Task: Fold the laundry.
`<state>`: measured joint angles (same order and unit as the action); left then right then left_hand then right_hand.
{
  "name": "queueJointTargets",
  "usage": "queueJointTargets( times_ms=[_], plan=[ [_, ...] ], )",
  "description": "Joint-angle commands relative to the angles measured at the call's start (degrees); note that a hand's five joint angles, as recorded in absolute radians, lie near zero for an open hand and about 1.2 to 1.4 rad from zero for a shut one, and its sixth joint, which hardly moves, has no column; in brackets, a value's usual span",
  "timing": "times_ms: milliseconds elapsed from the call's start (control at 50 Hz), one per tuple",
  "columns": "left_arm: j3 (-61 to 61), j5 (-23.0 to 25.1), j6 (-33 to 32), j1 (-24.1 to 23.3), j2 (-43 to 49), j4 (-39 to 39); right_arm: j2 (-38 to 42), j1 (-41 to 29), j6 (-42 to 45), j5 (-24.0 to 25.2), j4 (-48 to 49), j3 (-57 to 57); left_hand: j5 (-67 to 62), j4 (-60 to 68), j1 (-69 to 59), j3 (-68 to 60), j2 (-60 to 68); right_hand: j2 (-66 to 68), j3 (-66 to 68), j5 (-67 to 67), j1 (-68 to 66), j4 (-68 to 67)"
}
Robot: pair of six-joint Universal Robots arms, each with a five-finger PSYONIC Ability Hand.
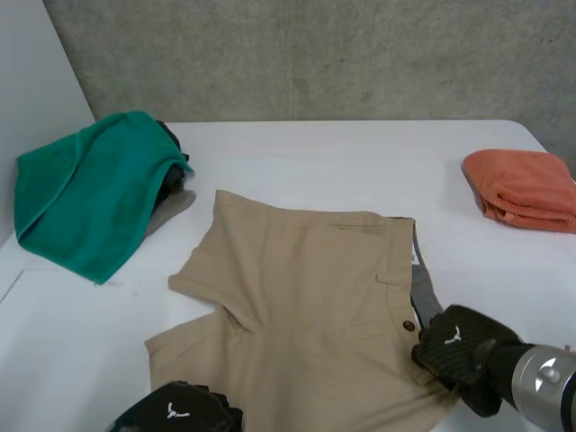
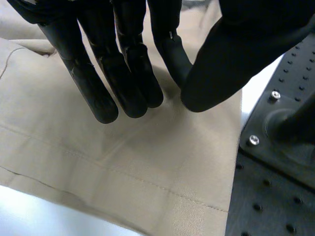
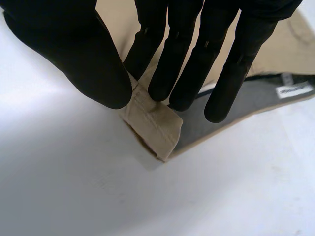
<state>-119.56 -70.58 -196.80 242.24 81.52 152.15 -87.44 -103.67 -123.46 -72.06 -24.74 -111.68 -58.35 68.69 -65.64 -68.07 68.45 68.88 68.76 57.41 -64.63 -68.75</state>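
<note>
– Tan cloth in the middle of my screen: the shorts (image 1: 306, 288) lie spread flat on the white table (image 1: 342, 153), waistband on the robot's right side, legs on its left.

– Where are your hands?

– Both are on the shorts, at the edge nearest the robot. My right hand (image 1: 454, 346) sits at the near end of the waistband, just beside the button (image 1: 408, 325). My left hand (image 1: 175, 416) is at the near leg, by its hem.

– Is the right one gripping?

– Yes. From its wrist camera I see the waistband corner doubled over and nipped between the thumb (image 3: 78, 59) and the fingers (image 3: 165, 73). The grey inner lining (image 3: 231, 115) is turned up beside that corner, with a white label (image 3: 294, 90) further along it.

– And the left?

– It grips the cloth too. Its fingers (image 2: 98, 93) reach out straight over the tan cloth, the thumb (image 2: 221, 69) close beside them, and the cloth at their tips is lifted off the table. The stitched hem runs just past the fingertips.

– What else is on the table?

– A green towel (image 1: 85, 193) is heaped beyond the shorts' leg end, near them, with a grey garment (image 1: 173, 209) poking out beneath it. A folded orange towel (image 1: 522, 189) lies beyond the waistband end, well apart from the shorts.
</note>
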Motion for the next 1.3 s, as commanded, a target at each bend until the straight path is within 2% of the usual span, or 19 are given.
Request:
queueJointTargets(
  times_ms=[20,80,160,300,360,440,460,480,500,520,540,620,740,820,920,1000,1060,1140,1300],
  plan=[
    [3.54,0.36,-2.98,3.77,4.34,7.0,1.12,-3.19,-11.77,1.39,6.53,5.14,-11.65,11.31,-14.36,-11.93,11.55,11.12,11.24,12.59,-15.37,-11.25],
    [8.1,0.18,-3.16,4.39,8.64,12.45,2.88,-4.96,-15.57,0.52,10.32,8.05,-11.65,11.31,-14.36,-11.93,11.55,11.12,11.24,12.59,-15.37,-11.25],
    [16.01,-0.08,-2.98,4.56,15.94,18.52,7.36,-7.42,-20.5,-3.17,17.08,12.97,-11.65,11.31,-14.36,-11.93,11.55,11.12,11.24,12.59,-15.37,-11.25],
    [36.37,-4.02,-3.16,5.09,32.7,27.31,18.87,-10.5,-27.62,-13.45,30.36,23.69,-11.65,11.31,-14.36,-11.93,11.55,11.12,11.24,12.59,-15.37,-11.25],
    [43.51,-5.88,-2.98,5.26,38.35,27.85,24.58,-11.21,-29.73,-17.15,34.05,28.52,-11.65,11.31,-14.36,-11.93,11.55,11.12,11.24,12.59,-15.37,-11.25],
    [52.49,-8.69,-2.46,4.83,43.98,23.64,31.26,-12.52,-30.87,-20.14,37.04,34.67,-11.65,11.31,-14.36,-11.93,11.55,11.12,11.24,12.59,-15.37,-11.25],
    [54.16,-9.39,-1.76,4.39,44.25,20.5,32.75,-12.7,-30.88,-20.58,37.48,35.91,-11.65,11.31,-14.36,-11.93,11.55,11.12,11.24,12.59,-15.37,-11.25],
    [54.61,-9.75,-1.14,4.12,44.17,18.99,34.16,-12.88,-30.79,-20.93,37.66,37.48,-6.84,6.5,-9.55,-7.12,6.74,11.12,11.24,12.59,-15.37,-11.25],
    [54.96,-10.01,-0.35,3.95,43.9,17.58,36.53,-13.31,-30.61,-21.63,37.49,40.29,8.36,-8.71,5.65,8.08,-8.46,11.12,11.24,12.59,-15.37,-11.25],
    [55.05,-10.45,1.4,3.51,43.03,15.39,37.59,-13.58,-30.44,-22.07,37.14,41.71,33.66,-34.01,30.95,33.38,-33.76,11.12,11.24,12.59,-15.37,-11.25],
    [55.05,-10.63,2.2,3.42,42.59,14.58,38.65,-13.67,-30.26,-22.51,36.61,42.94,40.41,-40.75,37.7,40.13,-40.51,11.12,11.24,12.59,-15.37,-11.25],
    [51.9,-11.42,5.1,2.98,39.08,11.07,40.68,-14.55,-30.61,-23.48,32.31,46.38,49.54,-49.89,46.84,49.27,-49.64,11.12,11.24,12.59,-15.37,-11.25],
    [38.9,-10.02,6.51,2.37,30.03,10.35,37.96,-14.72,-32.9,-22.43,31.86,43.92,49.39,-49.74,46.68,49.12,-49.49,11.12,11.24,12.59,-15.37,-11.25],
    [27.13,-5.54,5.72,1.66,24.05,15.88,36.29,-14.11,-33.07,-21.02,34.32,41.02,43.35,-43.69,40.64,43.07,-43.45,11.12,11.24,12.59,-15.37,-11.25],
    [12.73,0.61,3.62,0.52,17.11,29.3,35.23,-13.23,-32.28,-20.23,36.17,38.56,36.3,-36.64,33.59,36.02,-36.39,11.12,11.24,12.59,-15.37,-11.25],
    [6.29,2.64,1.42,-1.32,14.29,37.05,34.53,-12.7,-32.11,-20.23,36.17,36.98,32.92,-33.27,30.22,32.65,-33.02,11.12,11.24,12.59,-15.37,-11.25],
    [4.34,2.99,0.01,-2.38,14.02,39.79,34.09,-12.44,-32.02,-20.14,36.08,36.01,32.74,-33.08,30.03,32.46,-32.84,11.12,11.24,12.59,-15.37,-11.25],
    [3.2,2.82,-2.8,-3.61,15.86,39.71,33.56,-12.26,-32.02,-19.88,36.08,34.95,34.25,-34.6,31.55,33.98,-34.35,11.12,11.24,12.59,-15.37,-11.25],
    [5.39,1.5,-12.99,-3.26,24.12,39.98,33.3,-12.0,-32.19,-19.44,36.08,33.2,31.07,-31.42,28.36,30.8,-31.17,11.12,11.24,12.59,-15.37,-11.25]
  ],
)
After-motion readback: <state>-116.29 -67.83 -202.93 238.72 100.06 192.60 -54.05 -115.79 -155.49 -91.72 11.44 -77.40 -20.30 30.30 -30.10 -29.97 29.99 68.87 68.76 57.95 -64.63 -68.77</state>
